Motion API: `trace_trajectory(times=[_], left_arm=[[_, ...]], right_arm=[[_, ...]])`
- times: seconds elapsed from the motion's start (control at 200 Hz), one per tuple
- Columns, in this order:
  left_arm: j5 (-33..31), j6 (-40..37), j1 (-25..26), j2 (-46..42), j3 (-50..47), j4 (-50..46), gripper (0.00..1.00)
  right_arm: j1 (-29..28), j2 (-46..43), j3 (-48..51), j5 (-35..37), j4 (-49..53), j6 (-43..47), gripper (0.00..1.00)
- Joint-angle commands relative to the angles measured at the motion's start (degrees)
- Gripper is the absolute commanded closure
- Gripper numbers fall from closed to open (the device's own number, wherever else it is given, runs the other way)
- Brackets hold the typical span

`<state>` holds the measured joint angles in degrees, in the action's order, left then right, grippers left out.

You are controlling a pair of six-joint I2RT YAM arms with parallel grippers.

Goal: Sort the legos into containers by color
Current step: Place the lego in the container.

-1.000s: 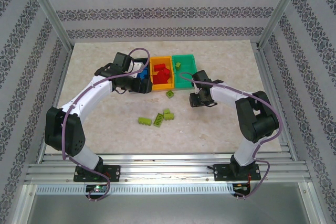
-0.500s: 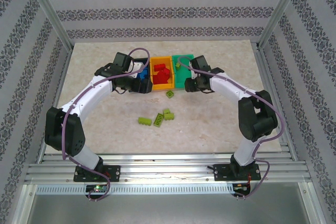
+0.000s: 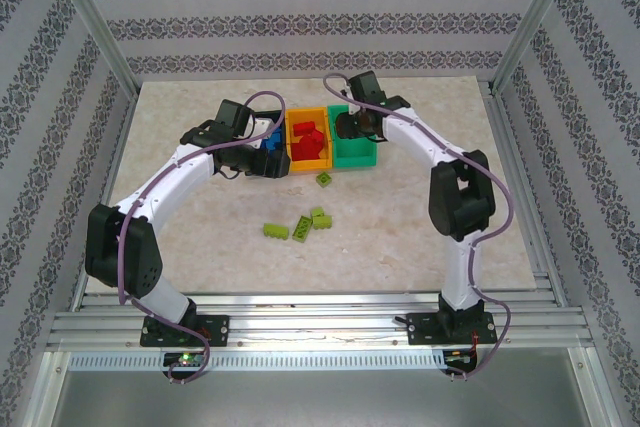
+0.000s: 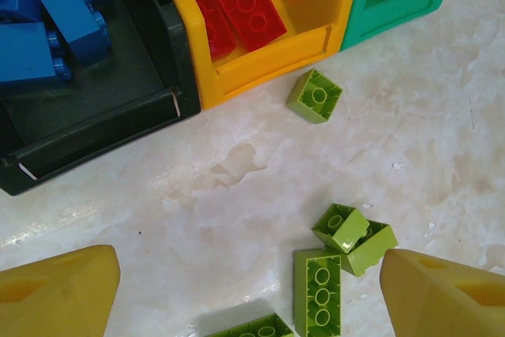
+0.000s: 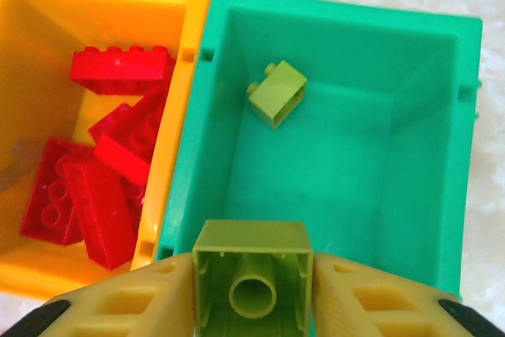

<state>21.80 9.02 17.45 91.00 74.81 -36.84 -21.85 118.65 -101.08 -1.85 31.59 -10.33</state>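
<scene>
**Lower the lime brick a little before letting go**

Top view: the right gripper [image 3: 347, 127] hangs over the left part of the green bin [image 3: 358, 158], close to the orange bin [image 3: 312, 160]. Its jaws are too small here to read. The left gripper [image 3: 262, 159] sits at the black bin [image 3: 272, 171]. Several loose bricks [image 3: 302, 224] lie on the table [image 3: 430, 217], nearer the arms.

Left wrist: the left gripper [image 4: 248, 274] is spread wide with nothing between its fingers [image 4: 59, 290]. Below it are lime loose bricks [image 4: 347, 234], and one more lies just beside the orange bin [image 4: 260, 61]. Blue bricks [image 4: 47, 21] fill the black bin [image 4: 102, 128].

Right wrist: the right gripper [image 5: 252, 299] is clamped on the held brick [image 5: 252, 262], hollow side toward the camera. The brick sits above the inside of the green bin, toward the side shared with the orange bin [image 5: 47, 5] and its red bricks [image 5: 102, 171]. One lime brick [image 5: 278, 94] already lies inside.

A release here would probably catch the rim. It would be better to stay off the shared wall, lower a little, then open.
</scene>
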Motion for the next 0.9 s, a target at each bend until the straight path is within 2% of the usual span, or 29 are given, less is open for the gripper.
trace_trajectory(times=[0.0,0.075,0.15,0.445,0.615,0.754,0.894], left_arm=[[-0.5,-0.6,-0.8,-1.3,1.7,-1.7,0.14],[-0.8,-0.7,-0.8,-1.3,1.5,-1.9,0.14],[-0.7,-0.7,-0.8,-1.2,1.7,-1.9,0.14],[0.5,-0.3,-0.8,-0.7,1.6,-1.6,0.14],[0.6,-0.3,-0.8,-0.1,1.7,-1.6,0.14],[0.2,-0.5,-0.8,0.1,1.7,-2.0,0.14],[0.7,-0.4,-0.8,0.2,1.8,-2.1,0.14]], right_arm=[[0.8,2.9,-4.6,1.8,3.4,1.7,0.55],[0.8,3.7,-5.9,2.5,4.5,1.6,0.43],[0.5,2.3,-4.5,1.9,3.8,1.4,0.4],[-1.8,-5.7,6.1,2.6,1.0,2.0,0.4],[-4.6,-9.6,11.5,6.0,0.6,3.6,0.4],[-6.4,-12.4,15.3,4.3,0.1,3.3,0.4],[-9.0,-15.0,19.4,5.9,-1.4,3.0,0.4]])
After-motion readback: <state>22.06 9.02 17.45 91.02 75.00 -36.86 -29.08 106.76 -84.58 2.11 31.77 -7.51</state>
